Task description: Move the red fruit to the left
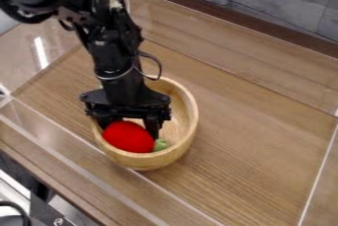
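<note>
The red fruit lies inside the light wooden bowl, at its front left. A small green piece shows just right of the fruit in the bowl. My black gripper points straight down into the bowl, directly above the fruit. Its two fingers stand spread, one on each side of the fruit's top, with gaps to the fruit, so it looks open. The fruit's upper edge is partly hidden by the gripper.
The bowl stands on a wooden table enclosed by clear plastic walls. The front left wall is close to the bowl. A dark ledge runs along the back.
</note>
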Action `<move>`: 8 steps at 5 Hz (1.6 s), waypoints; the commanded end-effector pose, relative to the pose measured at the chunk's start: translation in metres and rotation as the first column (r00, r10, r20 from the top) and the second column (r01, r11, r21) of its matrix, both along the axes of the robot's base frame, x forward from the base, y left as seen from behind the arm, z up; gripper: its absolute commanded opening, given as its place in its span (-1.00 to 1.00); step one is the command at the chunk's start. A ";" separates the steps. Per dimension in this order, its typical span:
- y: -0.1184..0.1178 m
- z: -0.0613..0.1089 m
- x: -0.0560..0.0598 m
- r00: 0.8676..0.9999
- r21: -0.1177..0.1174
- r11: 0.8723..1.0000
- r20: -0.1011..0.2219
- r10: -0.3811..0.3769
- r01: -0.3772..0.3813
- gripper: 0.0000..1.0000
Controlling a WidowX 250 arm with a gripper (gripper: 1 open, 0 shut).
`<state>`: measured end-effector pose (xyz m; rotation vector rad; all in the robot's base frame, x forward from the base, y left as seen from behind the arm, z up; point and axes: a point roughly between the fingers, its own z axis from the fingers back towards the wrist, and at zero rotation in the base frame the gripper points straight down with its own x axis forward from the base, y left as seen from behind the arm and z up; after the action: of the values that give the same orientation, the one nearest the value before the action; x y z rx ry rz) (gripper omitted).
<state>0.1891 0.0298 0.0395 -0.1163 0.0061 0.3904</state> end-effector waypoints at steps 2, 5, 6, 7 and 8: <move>0.018 0.016 0.014 0.997 0.001 0.997 0.017 0.076 -0.076 -1.00; 0.025 0.055 0.017 0.996 -0.041 0.996 0.041 0.077 -0.075 -1.00; 0.027 0.049 0.020 0.999 -0.039 0.999 0.038 0.029 -0.027 -1.00; 0.030 0.045 0.022 0.997 -0.036 0.997 0.033 0.073 -0.072 -1.00; 0.032 0.039 0.024 0.993 -0.032 0.992 0.027 0.119 -0.118 -1.00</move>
<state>0.2075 0.0562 0.0705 -0.1619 0.0129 0.4981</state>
